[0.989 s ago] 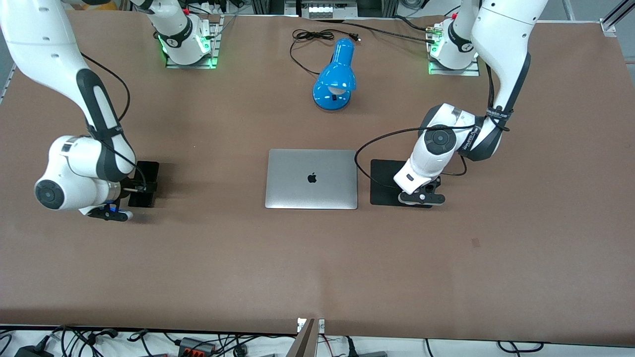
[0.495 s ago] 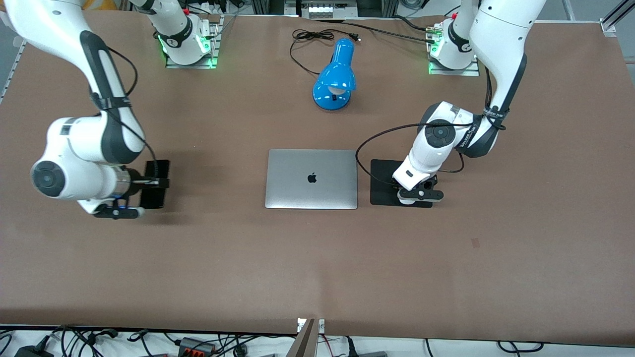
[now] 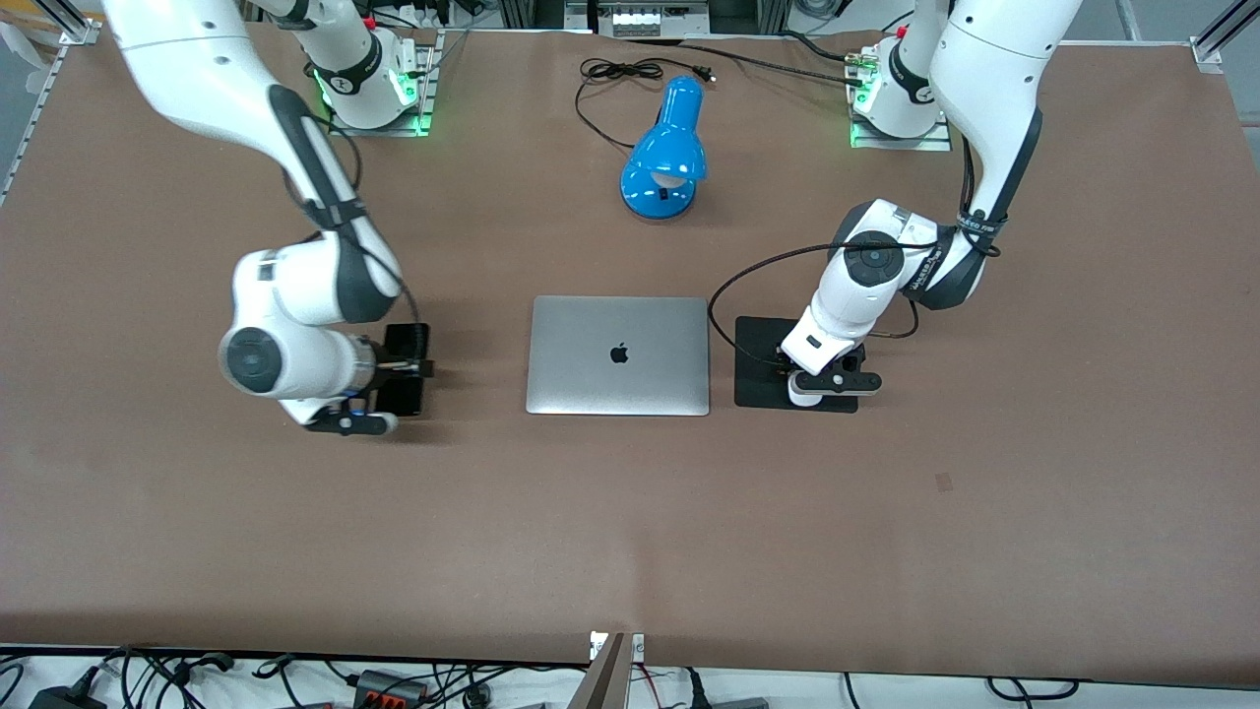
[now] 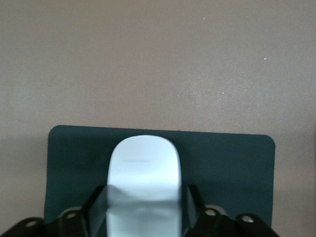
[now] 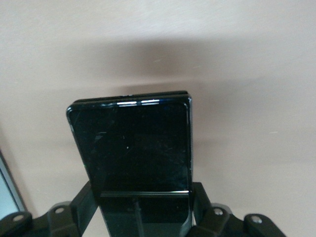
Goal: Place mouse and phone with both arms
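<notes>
right gripper (image 3: 399, 369) pinching phone (image 5: 136, 148) by long edges over table (image 3: 630, 512), near laptop (image 3: 618, 355) | glossy, slippery, fragile | left gripper (image 4: 144, 210) straddling mouse (image 4: 143, 180) on pad (image 4: 227, 163), grip unclear | light, rigid, smooth

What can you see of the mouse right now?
The mouse is small, white and smooth, an oval dome with a faint grey line on top. It lies flat on the black square pad, beside the closed laptop toward the left arm's end of the table. The left gripper straddles its rear, fingers flanking its sides; whether they still press it is unclear.
</notes>
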You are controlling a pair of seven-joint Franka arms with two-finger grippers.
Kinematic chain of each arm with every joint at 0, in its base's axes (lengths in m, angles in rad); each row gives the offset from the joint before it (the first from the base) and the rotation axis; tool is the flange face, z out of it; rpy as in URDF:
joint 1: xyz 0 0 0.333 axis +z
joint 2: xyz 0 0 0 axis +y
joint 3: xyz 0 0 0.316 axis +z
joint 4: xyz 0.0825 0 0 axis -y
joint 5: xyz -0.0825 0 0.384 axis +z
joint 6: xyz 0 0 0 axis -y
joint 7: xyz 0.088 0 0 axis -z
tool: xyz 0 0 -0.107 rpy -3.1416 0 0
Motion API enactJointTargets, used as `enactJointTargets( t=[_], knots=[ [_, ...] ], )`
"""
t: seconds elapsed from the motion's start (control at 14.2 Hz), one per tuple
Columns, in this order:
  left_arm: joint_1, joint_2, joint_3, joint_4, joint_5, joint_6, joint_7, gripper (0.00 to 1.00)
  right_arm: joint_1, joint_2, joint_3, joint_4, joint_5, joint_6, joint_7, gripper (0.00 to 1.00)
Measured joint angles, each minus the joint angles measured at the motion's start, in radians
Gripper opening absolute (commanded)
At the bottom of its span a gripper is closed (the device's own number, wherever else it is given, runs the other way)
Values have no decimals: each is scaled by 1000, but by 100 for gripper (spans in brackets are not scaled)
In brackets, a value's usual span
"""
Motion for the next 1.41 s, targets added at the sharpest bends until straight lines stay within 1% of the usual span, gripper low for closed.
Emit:
enactJointTargets(
  t=[0.28,0.35,0.42,0.64,0.85,0.99,1.06,1.13,1.2,1.27,1.34,1.41],
  knots=[
    [6,-20,8,9,1,-12,6,100,85,24,1,0,0,41,70,9],
    [9,-33,15,25,2,-54,32,100,94,30,0,0,0,44,73,9],
    [18,-47,19,55,2,-127,69,100,103,37,0,0,0,46,73,9],
    [72,-82,22,199,2,-384,215,100,127,55,0,0,0,60,83,9],
    [137,-91,22,357,2,-553,348,100,147,68,0,0,0,84,93,9],
    [166,-92,20,472,-1,-713,427,100,155,76,0,1,0,91,110,9],
    [177,-94,19,533,-21,-808,445,100,157,80,0,2,0,92,116,10],
    [189,-96,18,599,-65,-907,456,100,157,83,0,3,0,94,118,10],
    [205,-98,18,675,-110,-1020,466,100,157,85,0,3,0,96,119,16],
    [222,-102,18,746,-137,-1128,471,100,157,88,-1,4,0,97,119,71],
    [238,-106,18,810,-151,-1226,477,100,157,91,-1,5,0,98,120,100],
    [249,-111,18,869,-155,-1304,482,100,157,93,-1,6,0,98,120,100]
  ],
)
